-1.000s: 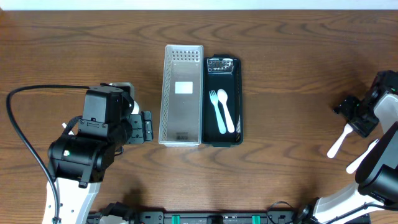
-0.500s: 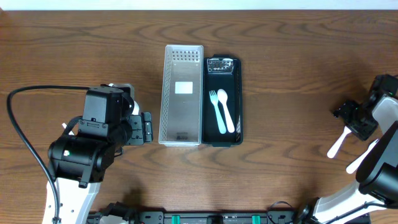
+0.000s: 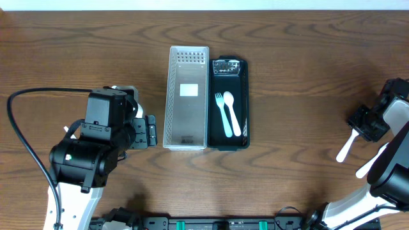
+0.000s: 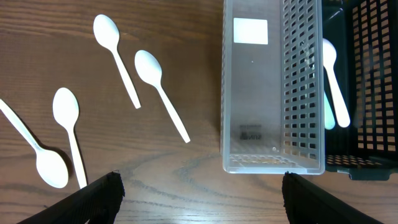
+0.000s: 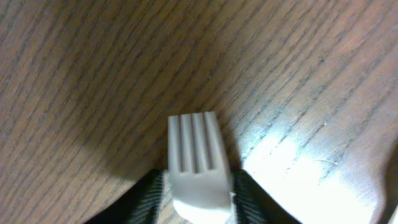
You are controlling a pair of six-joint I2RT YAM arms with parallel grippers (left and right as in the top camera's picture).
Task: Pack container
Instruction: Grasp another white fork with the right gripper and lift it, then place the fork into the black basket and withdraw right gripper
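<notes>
- Locate the black container (image 3: 215,131) at the centre of the table (image 3: 300,76); it lies lengthwise, its long left wall touching the white basket (image 3: 172,96).
- Check its contents: one packed fork (image 3: 219,98) and one packed spoon (image 3: 229,98), the fork pale green, the spoon white, lie side by side with heads toward the far end; a shiny item at that far end is too small to identify.
- Check the white basket; it holds no cutlery, only a white label (image 3: 188,90) on its floor; the left wrist view confirms this through the perforated walls.
- Note the loose spoons (image 4: 148,64); four white ones lie on the wood to the left of the basket, apart from it; the overhead view does not show them.
- Observe the left gripper (image 4: 202,180); it sits near the basket's left side, jaws spread wide, grasping nothing.
- Observe the right gripper (image 3: 365,124) at the table's right edge, well apart from the container; its fingers are closing on both sides of the fork (image 5: 194,155) just behind the tines, low over the wood.
- Note a second white utensil (image 3: 365,167) beside the right arm; you cannot tell its type.
</notes>
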